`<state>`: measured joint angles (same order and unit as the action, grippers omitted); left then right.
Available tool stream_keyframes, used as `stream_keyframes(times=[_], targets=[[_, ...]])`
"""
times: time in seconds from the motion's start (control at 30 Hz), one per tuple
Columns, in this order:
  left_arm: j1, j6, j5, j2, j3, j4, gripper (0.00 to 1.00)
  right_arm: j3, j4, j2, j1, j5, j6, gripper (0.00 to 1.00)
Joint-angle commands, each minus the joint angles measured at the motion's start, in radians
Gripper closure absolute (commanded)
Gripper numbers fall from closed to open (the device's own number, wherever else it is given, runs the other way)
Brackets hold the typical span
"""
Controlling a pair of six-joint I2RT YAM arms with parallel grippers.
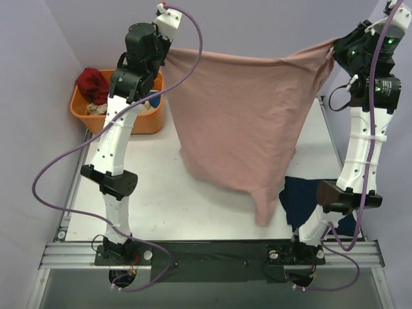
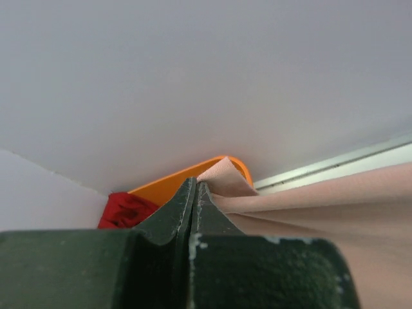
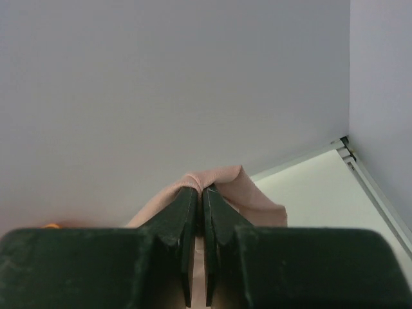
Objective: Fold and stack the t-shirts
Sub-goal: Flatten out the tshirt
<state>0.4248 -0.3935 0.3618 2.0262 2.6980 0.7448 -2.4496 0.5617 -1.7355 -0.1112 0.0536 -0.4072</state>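
Two arms were up, and one dusty-pink t-shirt hung stretched between them above the table. The left gripper had its two fingers pressed together on one top corner of the shirt. The right gripper pinched the other corner the same way, with cloth bunched just over its tips. The shirt's lower edge dangled, one narrow flap trailing lowest near the right arm.

One dark navy t-shirt lay folded on the table at the near right, partly behind that arm. At the far left stood one orange bin with one red cloth heaped inside, plus other bits too small to make out.
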Motion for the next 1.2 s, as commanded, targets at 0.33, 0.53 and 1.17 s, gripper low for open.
stream_keyframes(times=[0.33,0.53,1.17], targets=[[-0.029,-0.033,-0.026,-0.115,-0.073,-0.119,1.0,0.173,-0.247,0.223,-0.179,0.156,-0.062,1.0],[-0.057,0.007,-0.078,-0.196,-0.382,0.046,1.0,0.716,-0.152,0.488,-0.101,0.242,-0.015,1.0],[-0.069,0.024,-0.173,-0.399,-1.665,0.194,1.0,1.776,0.121,0.534,0.478,0.253,-0.269,1.0]])
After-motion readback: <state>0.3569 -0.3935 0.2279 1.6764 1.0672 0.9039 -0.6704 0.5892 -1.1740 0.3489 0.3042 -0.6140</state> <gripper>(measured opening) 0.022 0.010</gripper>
